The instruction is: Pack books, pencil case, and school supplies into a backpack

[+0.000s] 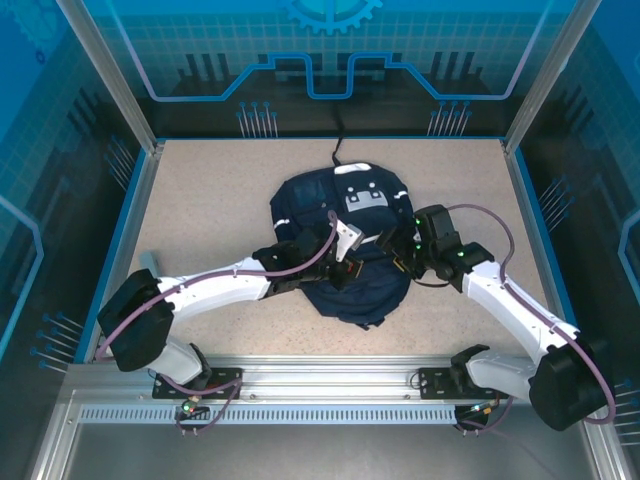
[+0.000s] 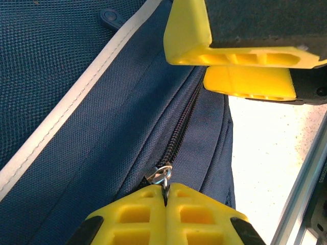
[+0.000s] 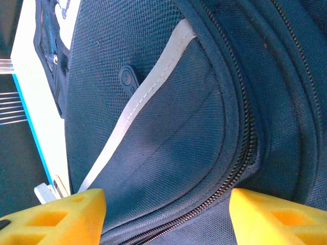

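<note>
Left gripper (image 2: 165, 193) clamped on the zipper pull (image 2: 161, 175); right gripper (image 3: 166, 217) released.
Right at the left fingertips sits the metal pull; the zipper (image 2: 181, 122) runs ahead toward the splayed right jaws, which hover just over the backpack (image 1: 340, 240). Navy weave, white stripe (image 2: 71, 102): it looks soft and floppy, probably best taken by pull or seam.
</note>
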